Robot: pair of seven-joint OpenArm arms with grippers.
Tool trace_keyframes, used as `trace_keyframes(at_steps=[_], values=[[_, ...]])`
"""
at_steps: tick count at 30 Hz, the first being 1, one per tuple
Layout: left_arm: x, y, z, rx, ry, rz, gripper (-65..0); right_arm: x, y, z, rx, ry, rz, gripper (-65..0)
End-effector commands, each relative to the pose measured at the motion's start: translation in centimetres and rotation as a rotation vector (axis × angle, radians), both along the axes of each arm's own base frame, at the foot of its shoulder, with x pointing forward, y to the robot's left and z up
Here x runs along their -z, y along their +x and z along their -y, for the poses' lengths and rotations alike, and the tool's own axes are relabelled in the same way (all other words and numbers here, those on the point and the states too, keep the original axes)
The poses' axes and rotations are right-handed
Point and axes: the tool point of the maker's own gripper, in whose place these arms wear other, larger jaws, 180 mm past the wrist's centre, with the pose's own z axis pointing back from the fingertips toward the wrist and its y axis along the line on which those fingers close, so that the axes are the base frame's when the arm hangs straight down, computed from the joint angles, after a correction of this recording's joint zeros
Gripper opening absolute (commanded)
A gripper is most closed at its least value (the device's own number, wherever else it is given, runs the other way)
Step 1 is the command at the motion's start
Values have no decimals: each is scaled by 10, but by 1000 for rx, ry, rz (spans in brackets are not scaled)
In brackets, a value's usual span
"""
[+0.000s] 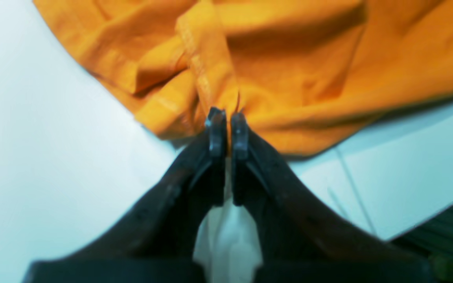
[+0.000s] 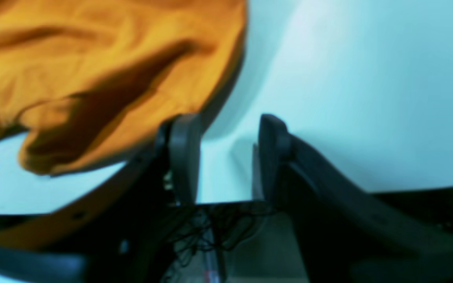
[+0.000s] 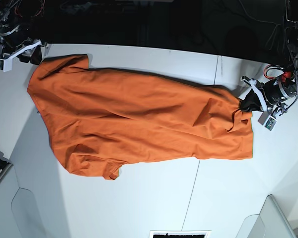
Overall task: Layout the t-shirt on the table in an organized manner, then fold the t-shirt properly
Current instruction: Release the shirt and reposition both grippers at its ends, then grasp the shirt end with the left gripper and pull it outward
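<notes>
The orange t-shirt (image 3: 134, 119) lies stretched lengthwise across the white table (image 3: 154, 198), wrinkled, with one sleeve at the upper left and another at the lower left. In the base view my left gripper (image 3: 248, 105) is at the shirt's right end. The left wrist view shows that gripper (image 1: 228, 116) shut on a bunched fold of the t-shirt (image 1: 289, 70). My right gripper (image 3: 32, 53) is at the table's far left corner, beside the upper sleeve. Seen from the right wrist, it (image 2: 228, 131) stands open with only table between its fingers, and the t-shirt (image 2: 92, 70) lies just left of them.
A thin seam (image 3: 217, 69) crosses the table on the right. The table's back edge (image 3: 154, 48) meets a dark floor. Cables (image 2: 207, 232) show below the table edge in the right wrist view. A dark grille (image 3: 179, 234) sits at the front edge.
</notes>
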Motion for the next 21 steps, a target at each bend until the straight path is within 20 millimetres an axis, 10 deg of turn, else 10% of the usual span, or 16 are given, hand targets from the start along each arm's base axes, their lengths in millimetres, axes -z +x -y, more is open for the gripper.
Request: trace_keyframes(at_steps=[1,17,21], values=[[-15,9,-1,16,-4,47,-650,-10,8,0,-14,3,49,-404],[-15,8,-1,15,-5,42,-650,39,3,-82,-123,208,-23,-317],[-14,8,-1,15,-1,42,-650,37,13,-88,-129,205,-7,-485]])
